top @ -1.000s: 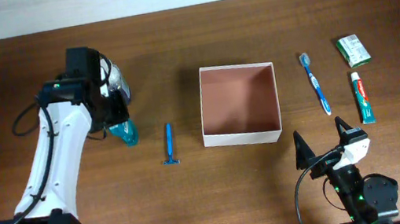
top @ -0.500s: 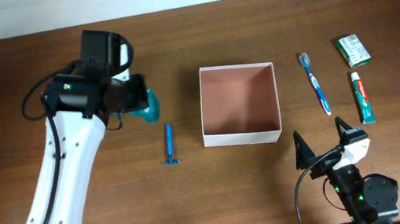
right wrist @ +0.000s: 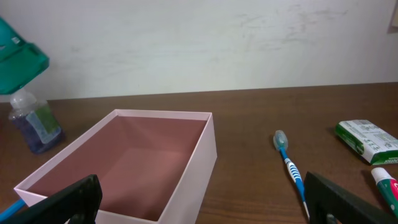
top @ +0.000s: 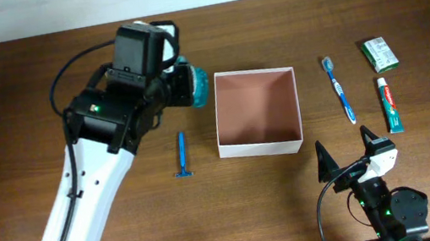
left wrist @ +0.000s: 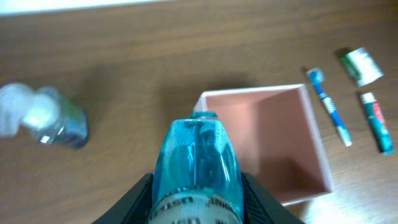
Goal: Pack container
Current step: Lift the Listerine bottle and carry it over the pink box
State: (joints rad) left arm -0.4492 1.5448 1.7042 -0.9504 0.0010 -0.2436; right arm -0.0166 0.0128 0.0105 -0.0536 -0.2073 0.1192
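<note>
1. The left gripper (left wrist: 198, 183) is partly closed, its jaws clamped on the sides of a teal bottle (top: 196, 87).
2. The teal bottle is held above the table, just beside the box's left wall near the far corner.
3. The box (top: 260, 148) sits open at mid-table, its pinkish inside bare.
4. The right gripper (top: 347, 156) has its jaws spread wide and empty, near the table's front edge, right of the box.
5. A razor (top: 183, 155) lies left of the box.
6. A toothbrush (top: 338, 89), toothpaste (top: 390, 104) and green packet (top: 379, 54) lie to its right.
7. A clear bottle (left wrist: 53, 118) stands well left of the box.
</note>
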